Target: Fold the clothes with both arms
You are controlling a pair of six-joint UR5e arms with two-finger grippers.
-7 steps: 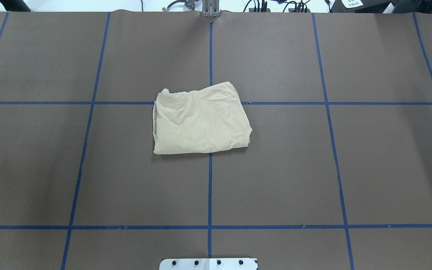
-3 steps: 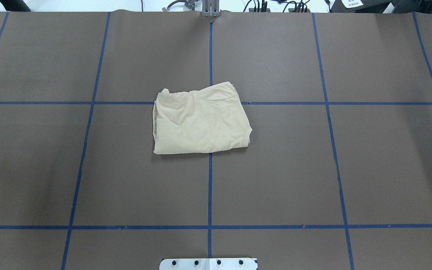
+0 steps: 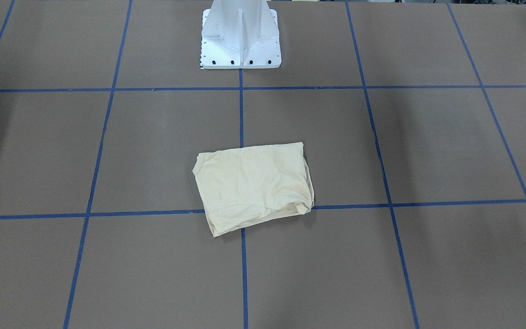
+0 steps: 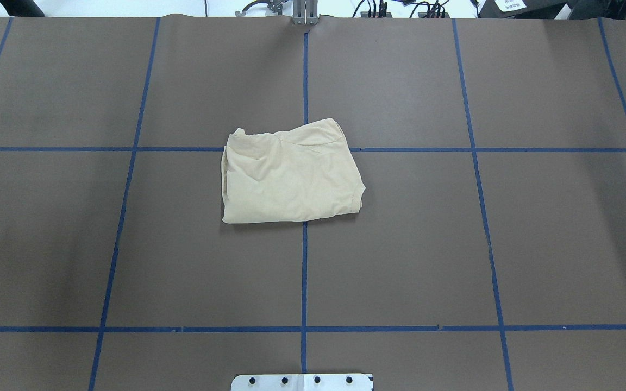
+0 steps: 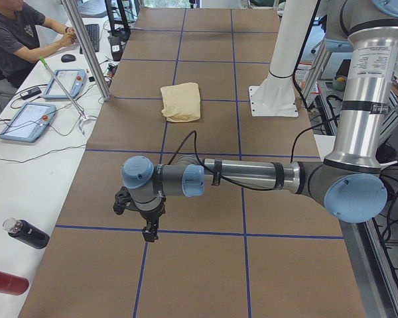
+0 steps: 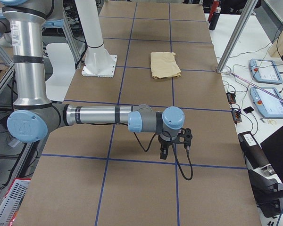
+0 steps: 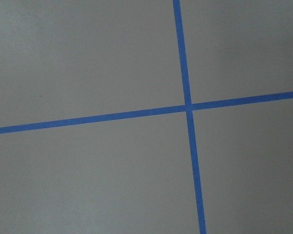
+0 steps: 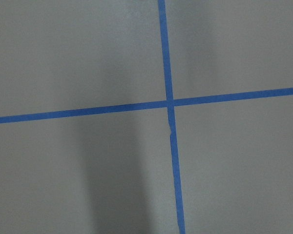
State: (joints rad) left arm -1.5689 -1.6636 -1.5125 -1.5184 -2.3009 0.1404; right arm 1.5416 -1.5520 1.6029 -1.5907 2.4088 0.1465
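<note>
The clothes are one pale cream-yellow shirt, folded into a compact rectangle with a few creases, lying near the middle of the brown table cover. It looks small and far off in both side views. No print shows. Neither arm touches it. The left arm stretches low over the table's left end, its gripper pointing down. The right arm does the same at the right end, gripper down. I cannot tell whether either is open or shut. Both wrist views show only brown cover and blue tape.
Blue tape lines grid the cover. The white pedestal base stands at the robot's side of the table. A person sits at a side desk with control tablets and bottles. A metal post stands at the table's edge.
</note>
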